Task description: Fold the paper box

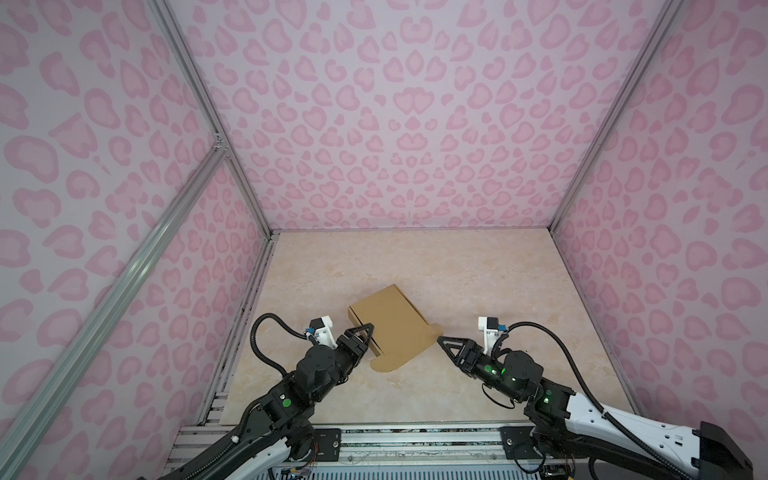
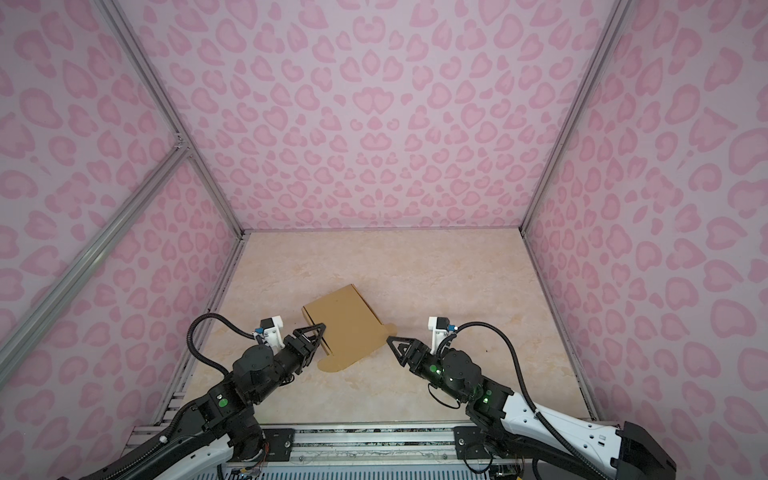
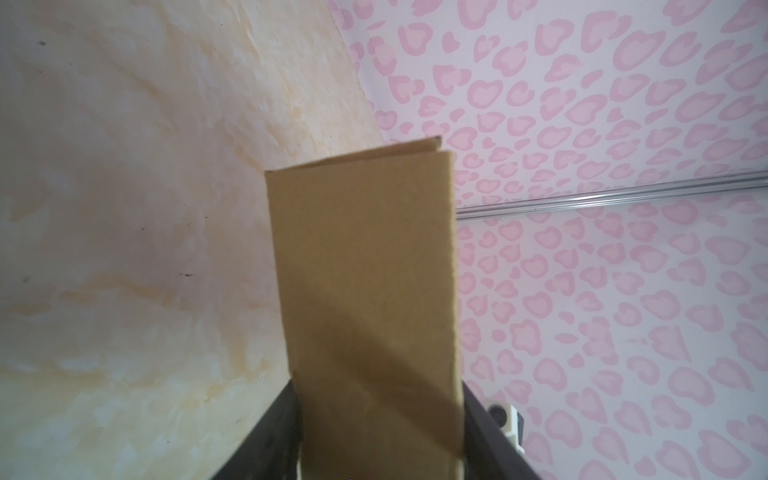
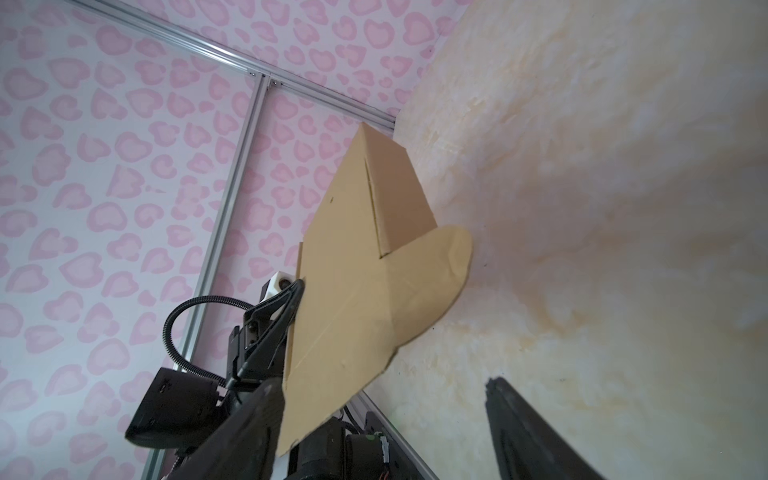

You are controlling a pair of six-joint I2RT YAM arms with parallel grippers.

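The brown paper box (image 1: 390, 324) (image 2: 345, 320) is held half folded above the marbled tabletop, near the middle and slightly left. Its wide panel slopes up, with a rounded ear at each near corner. My left gripper (image 1: 365, 332) (image 2: 319, 331) is part open around the box's left wall. In the left wrist view that cardboard (image 3: 361, 270) fills the gap between the two black fingers of the gripper (image 3: 378, 415). My right gripper (image 1: 441, 339) (image 2: 391, 340) is open just right of the right-hand ear and holds nothing. In the right wrist view the box's panel (image 4: 357, 270) ends beside one finger of that gripper (image 4: 382, 384).
Pink heart-patterned walls (image 1: 395, 124) close in the table on three sides, with aluminium posts (image 1: 582, 199) at the corners. A metal rail (image 1: 415, 436) runs along the front edge, where both arms are mounted. Bare tabletop (image 1: 478, 270) lies behind and to the right of the box.
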